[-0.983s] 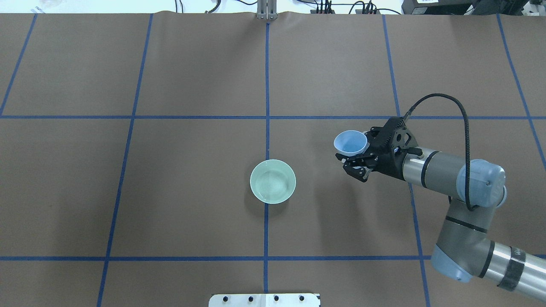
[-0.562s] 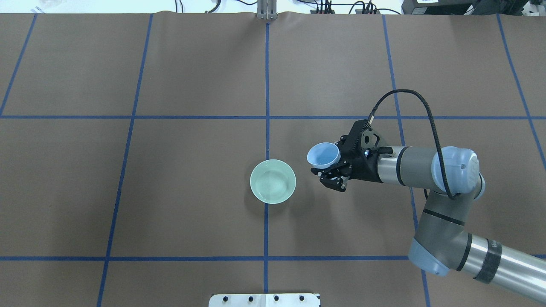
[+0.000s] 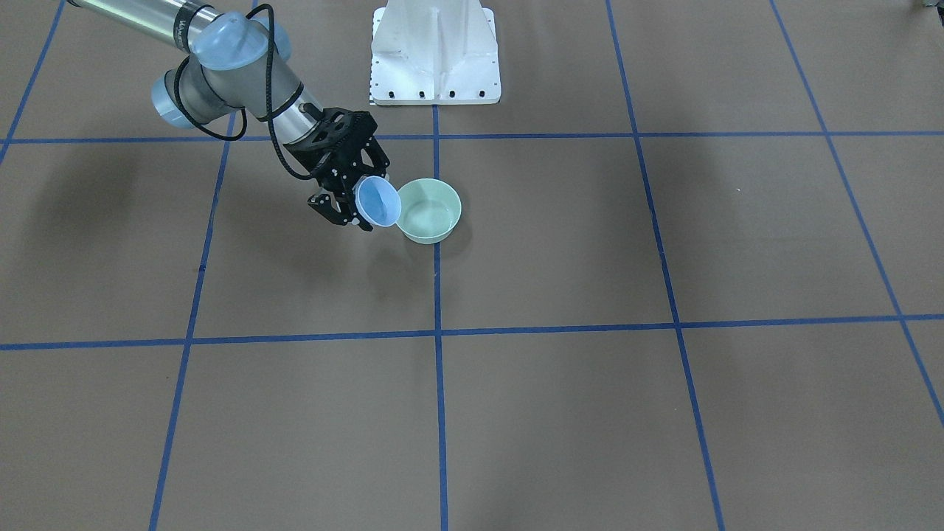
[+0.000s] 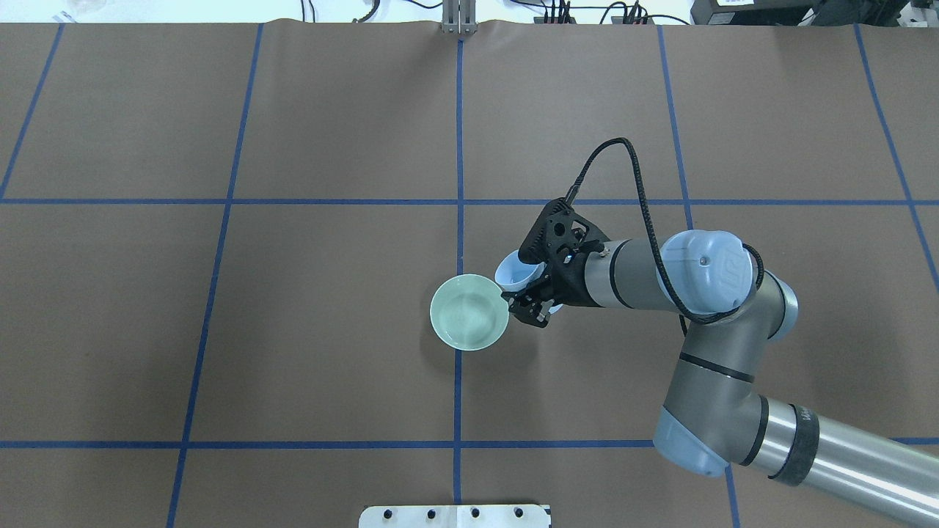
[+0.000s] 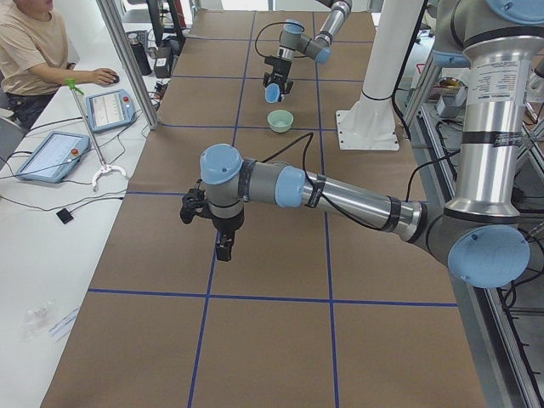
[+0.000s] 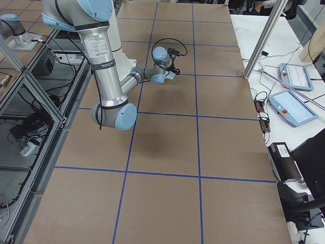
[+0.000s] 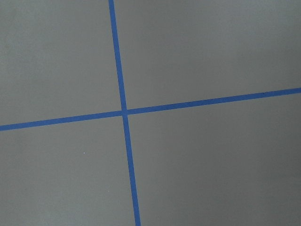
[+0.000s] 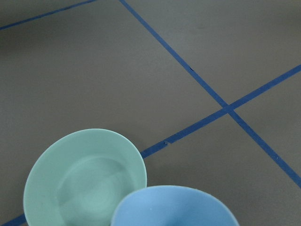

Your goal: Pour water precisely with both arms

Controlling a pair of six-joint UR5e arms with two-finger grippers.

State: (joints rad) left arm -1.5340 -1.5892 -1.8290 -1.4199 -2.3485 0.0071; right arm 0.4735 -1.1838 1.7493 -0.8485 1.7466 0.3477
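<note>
My right gripper (image 4: 530, 308) is shut on a light blue cup (image 4: 516, 274) and holds it above the table, right at the right rim of a pale green bowl (image 4: 469, 312). In the front-facing view the cup (image 3: 378, 201) is tilted beside the bowl (image 3: 430, 210), with the gripper (image 3: 345, 214) behind it. The right wrist view shows the cup's rim (image 8: 174, 207) overlapping the bowl (image 8: 84, 179). No water shows in the bowl. My left gripper (image 5: 223, 246) shows only in the exterior left view, high over bare table; it is open.
The table is brown with a blue tape grid (image 4: 458, 220). The white pedestal (image 3: 435, 59) stands at the robot's edge. An operator (image 5: 34, 42) sits beside tablets at a side bench. Cables lie along the far edge (image 4: 557, 11).
My right arm has swung left with the blue cup, from well right of the bowl to the bowl's right rim. The bowl has not moved.
</note>
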